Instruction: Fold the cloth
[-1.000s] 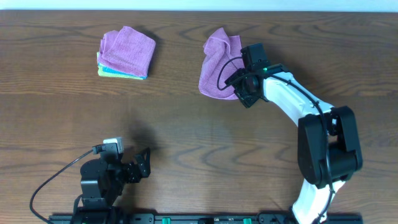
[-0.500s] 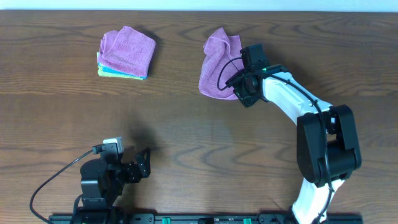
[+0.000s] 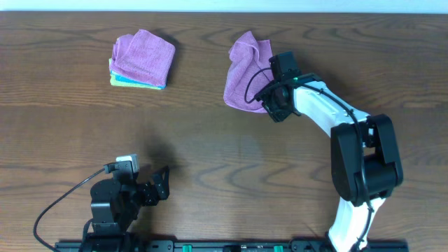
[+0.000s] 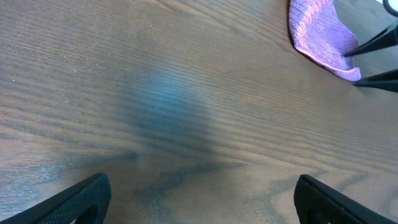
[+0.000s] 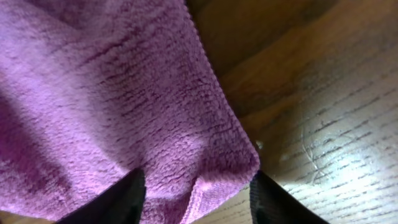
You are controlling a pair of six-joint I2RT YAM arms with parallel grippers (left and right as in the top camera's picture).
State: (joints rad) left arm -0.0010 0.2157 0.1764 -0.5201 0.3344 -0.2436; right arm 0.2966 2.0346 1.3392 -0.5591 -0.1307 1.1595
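Right claw (image 5: 198, 183) half open, straddling corner of purple cloth (image 5: 93, 93) (nothing pinched); left claw (image 4: 202, 186) parted, well apart.

Purple cloth (image 4: 320, 37) top right on table (image 4: 155, 93) — jaws spread wide

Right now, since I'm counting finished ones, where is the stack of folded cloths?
In the overhead view, the stack of folded cloths lies at the far left of the table, well left of the loose purple cloth.

cloth (image 3: 243, 70) far centre | folded stack (image 3: 142, 59) to its left | right pincer (image 3: 267, 103) at cloth's near-right corner
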